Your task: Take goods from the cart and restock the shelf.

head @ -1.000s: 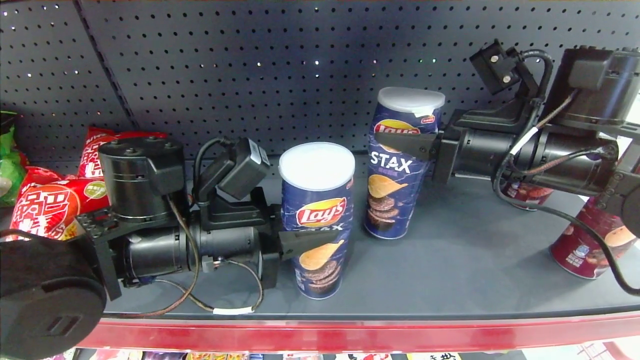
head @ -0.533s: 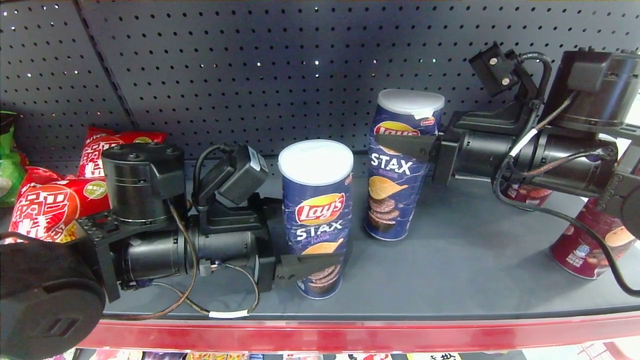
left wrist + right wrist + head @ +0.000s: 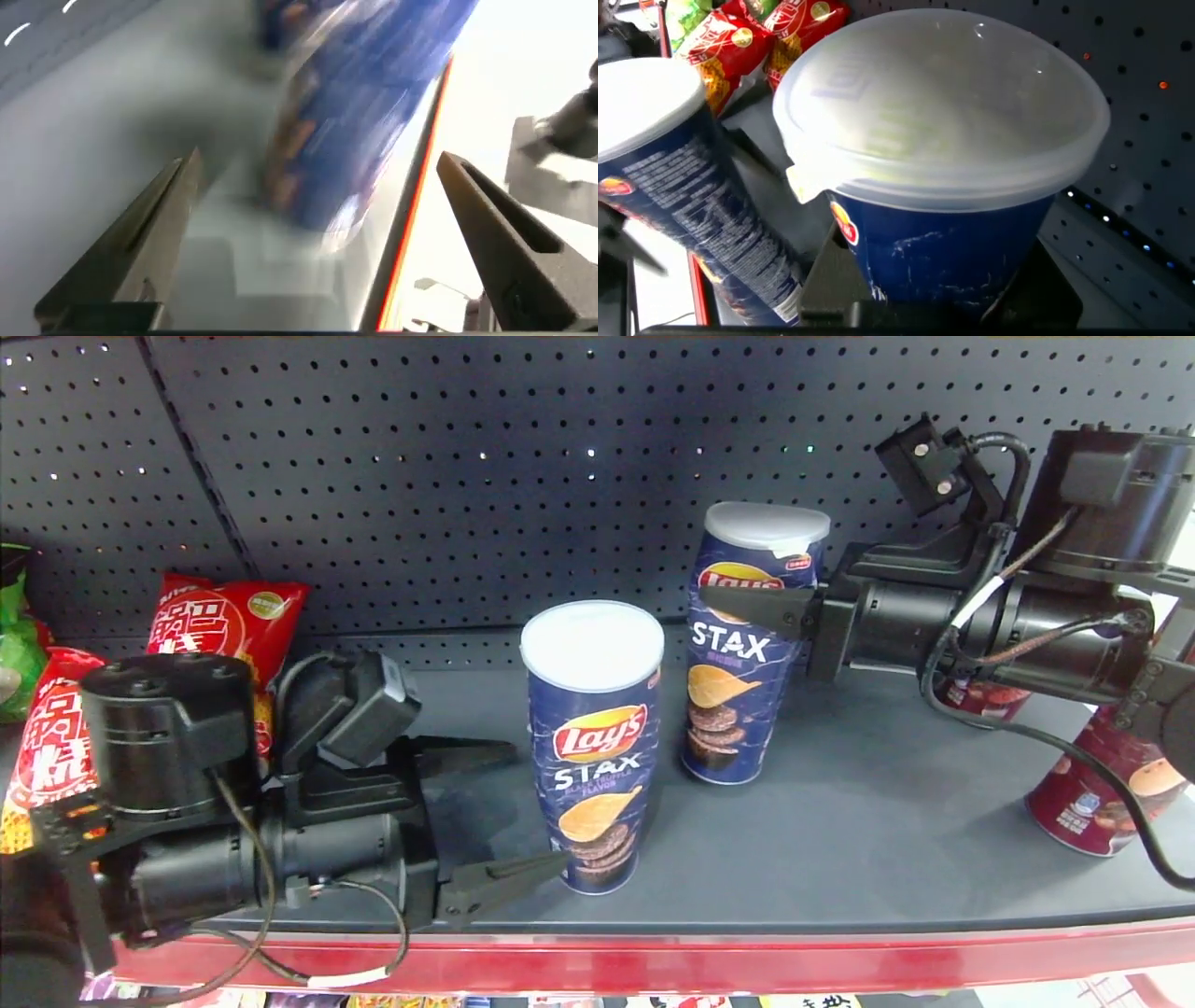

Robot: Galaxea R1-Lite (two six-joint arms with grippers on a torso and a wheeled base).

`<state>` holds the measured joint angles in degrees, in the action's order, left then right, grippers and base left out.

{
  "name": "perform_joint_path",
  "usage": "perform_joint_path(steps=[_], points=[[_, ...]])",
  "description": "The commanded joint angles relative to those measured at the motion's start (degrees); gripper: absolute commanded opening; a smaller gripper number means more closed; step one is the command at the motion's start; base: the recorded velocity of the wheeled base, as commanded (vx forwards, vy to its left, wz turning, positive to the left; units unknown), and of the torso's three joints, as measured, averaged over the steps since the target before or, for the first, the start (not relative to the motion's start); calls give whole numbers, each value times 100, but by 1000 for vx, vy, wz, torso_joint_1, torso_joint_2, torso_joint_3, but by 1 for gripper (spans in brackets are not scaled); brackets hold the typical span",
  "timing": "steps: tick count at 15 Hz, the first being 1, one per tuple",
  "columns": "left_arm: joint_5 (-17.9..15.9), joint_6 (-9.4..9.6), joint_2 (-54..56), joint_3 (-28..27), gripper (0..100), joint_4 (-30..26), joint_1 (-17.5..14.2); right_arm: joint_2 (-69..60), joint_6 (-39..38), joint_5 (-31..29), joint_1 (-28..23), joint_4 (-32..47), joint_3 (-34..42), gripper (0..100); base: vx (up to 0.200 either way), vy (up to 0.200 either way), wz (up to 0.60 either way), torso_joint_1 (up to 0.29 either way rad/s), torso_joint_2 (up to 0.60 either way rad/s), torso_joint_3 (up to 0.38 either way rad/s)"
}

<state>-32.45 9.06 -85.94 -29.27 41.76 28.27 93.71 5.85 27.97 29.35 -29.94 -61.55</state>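
Restocking looks close to done for two items. A dark-blue cardboard crisp tube with a white plastic lid (image 3: 593, 747) stands upright on the dark grey shelf board (image 3: 859, 831) near its red front lip. The left claw (image 3: 537, 807) sits just beside it, spread wide and gripping nothing, so that tube seems delivered. The right claw (image 3: 742, 593) is clamped on the upper part of a matching blue tube (image 3: 747, 681) farther back, near the perforated back panel (image 3: 523, 476). I judge the next move is for it to open and back straight off without tipping the tube. Its far finger is hidden behind the tube, and whether the base sits flat is unclear. The left wrist view is smeared, and the right arm partly covers the red canisters (image 3: 1092, 803).
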Motion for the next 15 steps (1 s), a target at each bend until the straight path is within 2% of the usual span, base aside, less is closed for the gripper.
perform_joint_path(steps=[1, 3, 4, 7, 9, 10, 11, 12, 14, 15], points=[[230, -62, 1080, 571, 100, -28, -911, 7, -5, -2, -9, -3, -6, 0, 0, 0, 0, 0, 0, 0], [406, -185, 1994, 1020, 100, -63, -1394, 7, -5, -2, -53, -3, -6, 0, 0, 0, 0, 0, 0, 0], [441, -185, 2600, 1433, 100, -204, -1790, 7, -5, -2, -61, -3, -6, 0, 0, 0, 0, 0, 0, 0], [450, -185, 4235, 2470, 100, -714, -3372, 16, -5, -19, -79, -3, 3, 0, 0, 0, 0, 0, 0, 0], [450, -247, 4885, 2821, 100, -784, -3970, 16, -5, -19, -88, -3, -6, 0, 0, 0, 0, 0, 0, 0], [477, -449, 5334, 2909, 100, -1048, -4093, 16, -14, -37, -88, -3, -24, 0, 0, 0, 0, 0, 0, 0], [538, -563, 5676, 2901, 100, -1408, -4101, 16, -14, -37, -88, -3, -6, 0, 0, 0, 0, 0, 0, 0], [723, -730, 6415, 2901, 100, -2304, -4101, 16, -14, -54, -88, -3, -24, 0, 0, 0, 0, 0, 0, 0], [767, -906, 7803, 2901, 100, -3807, -4093, 16, -14, -63, -88, 6, -59, 0, 0, 0, 0, 0, 0, 0], [767, -985, 8041, 2883, 100, -4027, -4093, 16, -14, -63, -88, 6, -68, 0, 0, 0, 0, 0, 0, 0]])
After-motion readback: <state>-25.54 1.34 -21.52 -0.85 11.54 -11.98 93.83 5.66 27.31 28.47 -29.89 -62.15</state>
